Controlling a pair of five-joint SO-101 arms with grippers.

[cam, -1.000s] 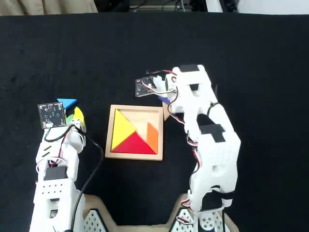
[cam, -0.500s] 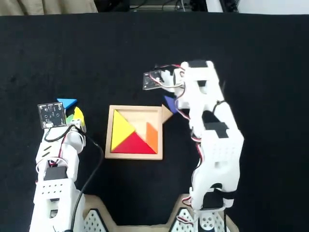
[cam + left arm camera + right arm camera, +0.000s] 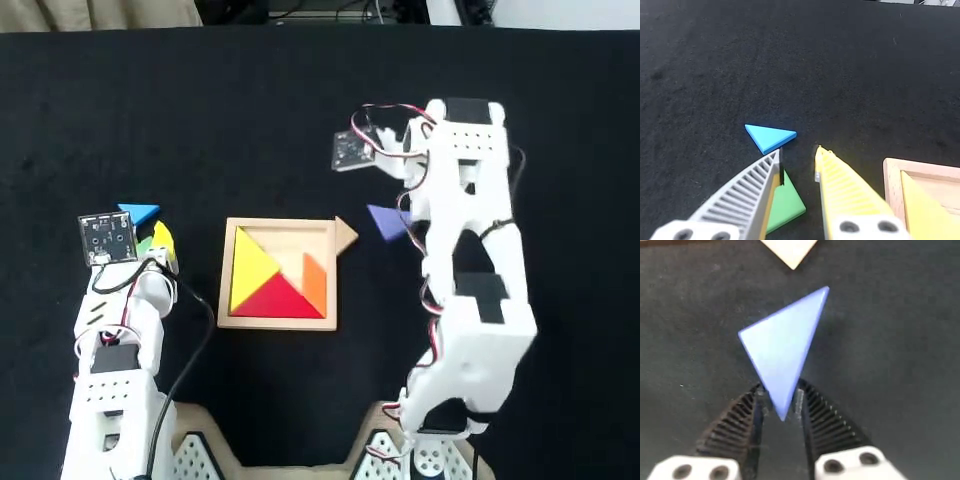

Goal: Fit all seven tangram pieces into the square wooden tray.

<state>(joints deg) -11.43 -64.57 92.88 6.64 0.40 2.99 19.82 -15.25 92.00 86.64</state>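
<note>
The square wooden tray (image 3: 228,318) lies mid-table and holds a yellow triangle (image 3: 252,270), a red triangle (image 3: 275,300) and an orange piece (image 3: 315,282). My right gripper (image 3: 402,216) is to the right of the tray, shut on a corner of a violet-blue triangle (image 3: 385,222) (image 3: 782,345). In the right wrist view its fingers (image 3: 740,415) clamp that corner. A tan piece (image 3: 346,235) (image 3: 790,250) touches the tray's far right corner. My left gripper (image 3: 797,154) stands open over a green piece (image 3: 786,202), near a light blue triangle (image 3: 771,137) (image 3: 138,213).
The tray's corner (image 3: 892,172) shows beside the yellow finger (image 3: 840,190) in the left wrist view. Black cloth covers the table, with open room at the far side and right of the right arm. The arms' bases stand at the near edge.
The right arm has swung to the right, away from the tray's far right corner, carrying the violet-blue triangle. The tan piece beside that corner now shows. The left arm has kept still.
</note>
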